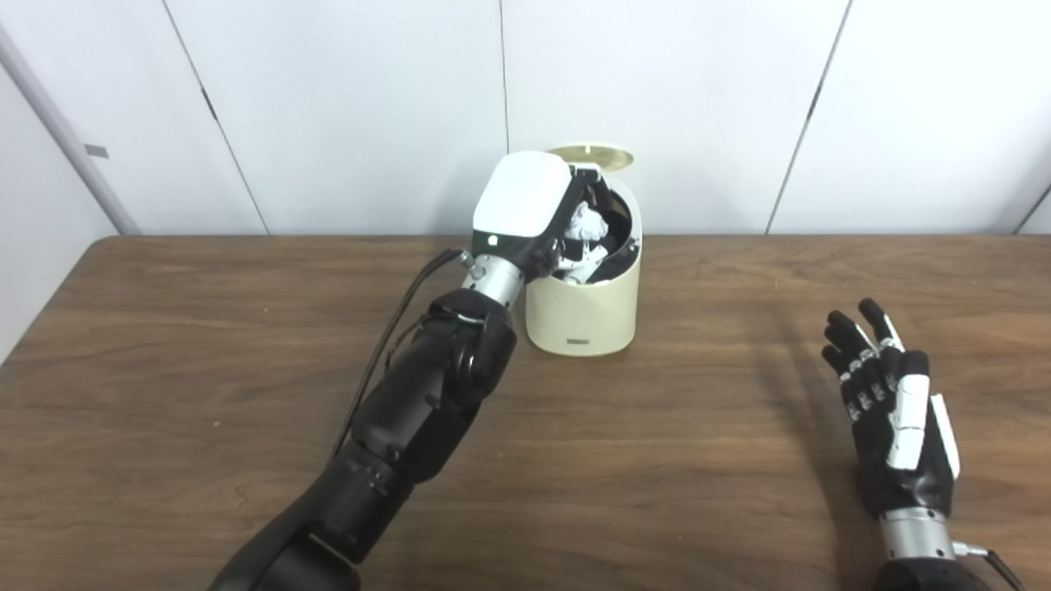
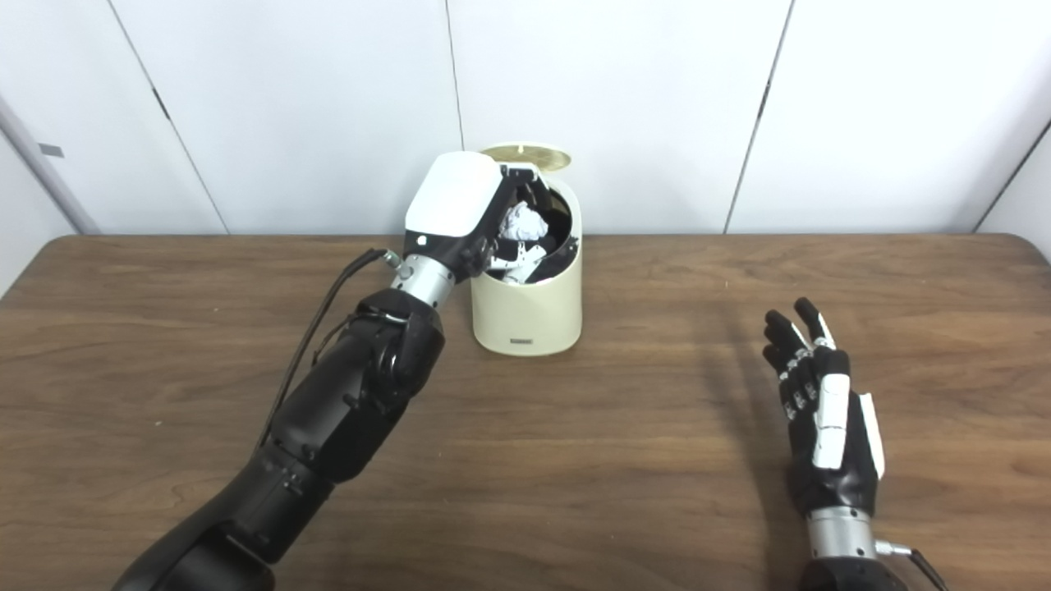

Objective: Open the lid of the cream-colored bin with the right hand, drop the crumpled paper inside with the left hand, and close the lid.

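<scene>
Bin (image 1: 585,316) with lid (image 1: 591,154) raised, left hand (image 1: 525,205) over its mouth.

Cream-coloured, smooth and rounded, the bin stands toward the far edge of the wood-grain table (image 1: 205,369); its round lid tilts up at the back, above a dark interior. Crumpled paper (image 1: 588,223), white and creased, sits at the opening beneath the left hand, whose fingers curl around it; whether they actually grip it cannot be told. Right hand (image 1: 895,419) hovers well apart above the table, fingers apart, empty.
</scene>
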